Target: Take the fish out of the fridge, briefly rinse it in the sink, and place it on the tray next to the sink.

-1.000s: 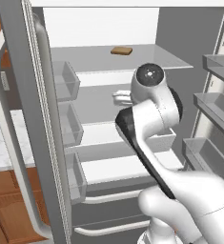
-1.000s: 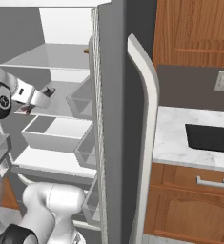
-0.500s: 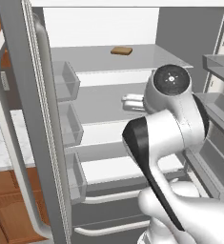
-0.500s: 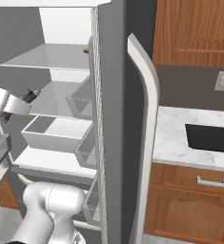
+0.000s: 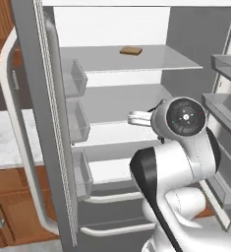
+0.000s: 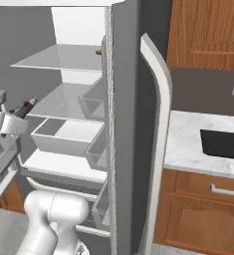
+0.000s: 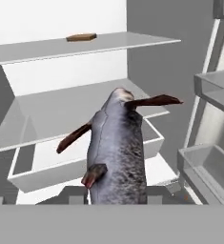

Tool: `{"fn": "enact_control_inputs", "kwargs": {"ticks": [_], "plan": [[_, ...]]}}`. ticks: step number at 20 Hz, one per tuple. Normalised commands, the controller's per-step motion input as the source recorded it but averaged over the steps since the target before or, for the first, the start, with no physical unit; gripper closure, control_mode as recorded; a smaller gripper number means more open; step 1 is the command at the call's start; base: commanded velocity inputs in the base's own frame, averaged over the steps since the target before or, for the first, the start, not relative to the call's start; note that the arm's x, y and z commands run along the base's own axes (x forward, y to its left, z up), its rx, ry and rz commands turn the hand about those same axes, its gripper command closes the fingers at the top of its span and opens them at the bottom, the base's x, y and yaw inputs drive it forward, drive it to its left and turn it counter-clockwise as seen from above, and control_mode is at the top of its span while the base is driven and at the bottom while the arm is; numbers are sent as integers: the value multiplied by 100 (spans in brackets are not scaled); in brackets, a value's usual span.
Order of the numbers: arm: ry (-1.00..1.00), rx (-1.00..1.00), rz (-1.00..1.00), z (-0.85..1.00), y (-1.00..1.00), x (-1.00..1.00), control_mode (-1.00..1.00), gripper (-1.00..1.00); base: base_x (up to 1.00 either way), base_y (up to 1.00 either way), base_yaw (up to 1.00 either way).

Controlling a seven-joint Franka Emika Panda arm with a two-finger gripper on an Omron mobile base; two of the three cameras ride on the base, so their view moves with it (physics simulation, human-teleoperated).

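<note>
In the hand view the fish (image 7: 116, 147), dark grey with thin brown fins, stands upright between my fingertips, with my gripper (image 7: 116, 194) shut on its lower body. The fridge (image 5: 41, 103) is open, and the hand hangs in front of its middle shelf. From the left base view my gripper (image 5: 139, 118) pokes out left of the round wrist. At the left edge of the right base view the gripper (image 6: 10, 122) holds the fish (image 6: 26, 106), whose tip points up and right. The sink (image 6: 222, 143) lies in the marble counter at the far right. The tray is out of view.
A tan-brown slab (image 5: 130, 50) lies on the top shelf. Clear door bins (image 5: 226, 109) jut out on the right, close to the wrist. The other fridge door (image 6: 133, 124) with its long curved handle (image 6: 161, 129) stands between the arm and the counter (image 6: 185, 144).
The hand has drawn back out of the fridge with the fish, moving right and down in the left base view and towards the left edge in the right base view. The grip stays the same.
</note>
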Motion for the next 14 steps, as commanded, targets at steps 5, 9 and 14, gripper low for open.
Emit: {"fn": "enact_control_inputs", "kwargs": {"ticks": [5,9,14], "plan": [[0,0,0,0,0,0,100,100,-82,32,57],[0,0,0,0,0,0,100,100,-48,17,70],[0,0,0,0,0,0,100,100,-2,2,87]]}}
